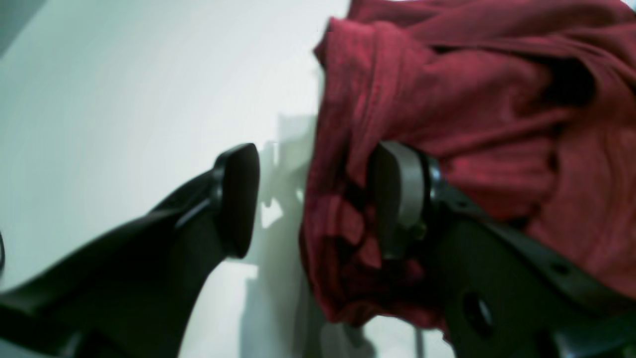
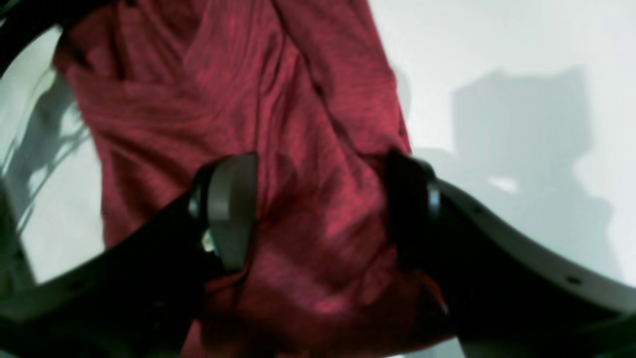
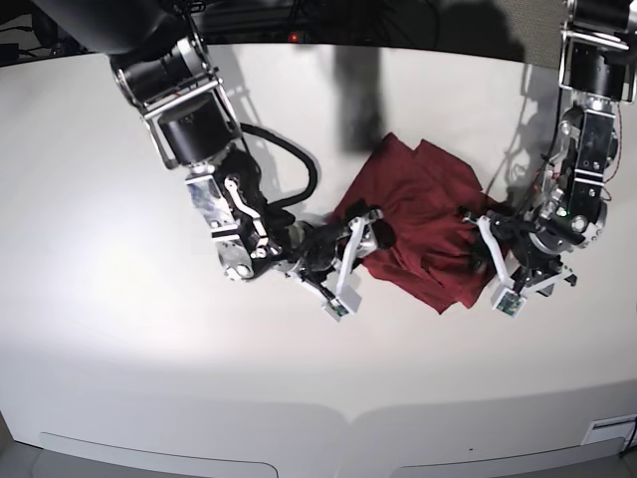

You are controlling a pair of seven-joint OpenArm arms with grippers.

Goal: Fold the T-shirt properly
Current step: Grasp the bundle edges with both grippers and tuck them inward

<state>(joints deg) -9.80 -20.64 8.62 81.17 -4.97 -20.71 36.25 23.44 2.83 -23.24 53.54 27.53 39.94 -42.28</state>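
Note:
The T-shirt (image 3: 418, 224) is a dark red, wrinkled heap on the white table (image 3: 149, 378), right of centre in the base view. My right gripper (image 3: 358, 261) stands at its left edge. In the right wrist view the right gripper (image 2: 320, 209) is open, its two pads astride a thick fold of the T-shirt (image 2: 298, 149). My left gripper (image 3: 493, 259) is at the heap's right edge. In the left wrist view the left gripper (image 1: 318, 199) is open; one fingertip (image 1: 397, 199) is pressed into the T-shirt (image 1: 447, 99), the other (image 1: 238, 199) is over bare table.
Dark cables and equipment (image 3: 299, 15) run along the table's far edge. The rounded front edge (image 3: 348, 428) of the table is below. Both arm bases stand at the back corners, the left-hand one (image 3: 184, 110) large and black.

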